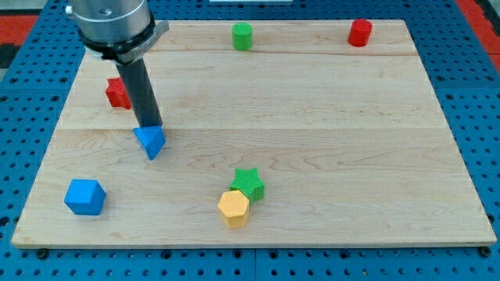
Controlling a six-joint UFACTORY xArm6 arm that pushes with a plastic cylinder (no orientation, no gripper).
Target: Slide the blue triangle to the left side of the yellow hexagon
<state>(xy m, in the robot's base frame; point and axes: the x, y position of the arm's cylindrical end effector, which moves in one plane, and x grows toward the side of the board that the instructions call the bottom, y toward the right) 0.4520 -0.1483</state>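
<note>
— Looking at the wooden board (pixel 312 117), where's my tip (pixel 148 126)?

— Pressed against the top edge of the blue triangular block (pixel 150 141); it's a bare rod, gripping nothing.

— And the yellow hexagonal block (pixel 233 208)?

— Well to the view's lower right, touching the green star block (pixel 249 183).

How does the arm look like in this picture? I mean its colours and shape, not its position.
Only the arm's lower end shows. At the view's top left is a wide grey metallic cylinder with a dark band and a small flange on its right side. From it a straight dark rod runs down, round and plain, with no cables or markings visible. My tip is its blunt lower end.
</note>
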